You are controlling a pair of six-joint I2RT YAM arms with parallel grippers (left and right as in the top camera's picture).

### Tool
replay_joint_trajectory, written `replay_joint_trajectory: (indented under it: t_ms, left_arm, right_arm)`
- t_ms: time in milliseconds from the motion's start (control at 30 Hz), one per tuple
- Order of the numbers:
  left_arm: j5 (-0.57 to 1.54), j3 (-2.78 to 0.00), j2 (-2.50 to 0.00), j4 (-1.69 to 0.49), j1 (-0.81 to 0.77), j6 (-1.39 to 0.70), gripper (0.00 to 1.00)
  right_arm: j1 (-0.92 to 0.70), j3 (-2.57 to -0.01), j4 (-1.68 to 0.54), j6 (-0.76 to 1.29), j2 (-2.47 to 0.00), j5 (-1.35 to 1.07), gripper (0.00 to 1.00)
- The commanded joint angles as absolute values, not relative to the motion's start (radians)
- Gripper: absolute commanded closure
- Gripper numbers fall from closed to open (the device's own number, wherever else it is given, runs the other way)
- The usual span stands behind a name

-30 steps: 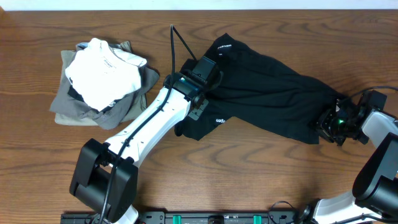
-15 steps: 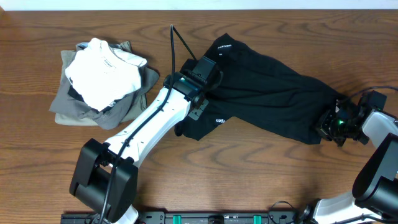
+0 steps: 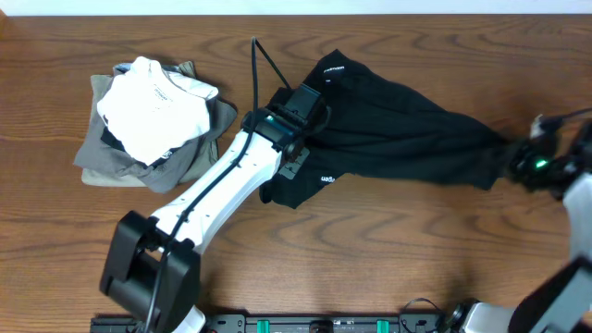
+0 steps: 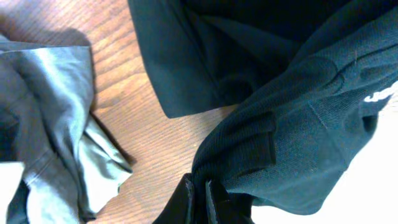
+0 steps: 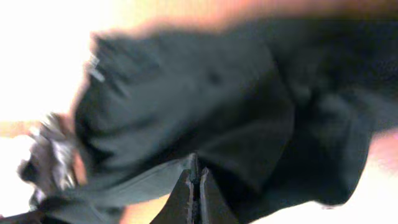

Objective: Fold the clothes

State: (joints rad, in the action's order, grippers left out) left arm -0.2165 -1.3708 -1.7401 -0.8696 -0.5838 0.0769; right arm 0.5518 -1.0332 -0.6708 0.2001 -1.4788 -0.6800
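The clothes are a black polo shirt (image 3: 398,129) lying crumpled across the middle of the wooden table, with white lettering near its left end. My left gripper (image 3: 301,139) is at that left end, shut on a bunched fold of the shirt (image 4: 298,124); in the left wrist view the gripper (image 4: 200,190) pinches cloth between its jaws. My right gripper (image 3: 511,159) is at the shirt's right tip, shut on the fabric. The right wrist view is blurred, but it shows that gripper (image 5: 198,180) closed on an edge of the black cloth (image 5: 205,106).
A folded white garment (image 3: 153,106) lies on top of grey and olive garments (image 3: 111,162) at the table's left, close to my left arm. The grey cloth (image 4: 50,124) also shows at the left of the left wrist view.
My right gripper has moved to the right and a little farther back with the shirt's end, drawing the cloth out longer. The left gripper has stayed put.
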Motion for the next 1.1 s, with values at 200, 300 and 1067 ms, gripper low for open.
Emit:
replay_joint_trajectory:
  t_ms: [200,300,1067]
  left_arm:
    - [-0.217,-1.468,-1.496,-0.897,-0.579,0.029,0.94]
    - [-0.199,-1.507,-1.415,-0.918,-0.579,0.049,0.94]
    - [-0.250,-2.307,-1.261,-1.171,-0.706,0.296,0.94]
  right_arm:
    - [0.674,-1.481,-0.851,0.319,-1.331,-0.725,0.99]
    - [0.710,-1.623,-0.894,0.321,-1.332,-0.703,0.99]
    - [0.774,-2.313,-1.374,0.257,-1.331,-0.529,0.99]
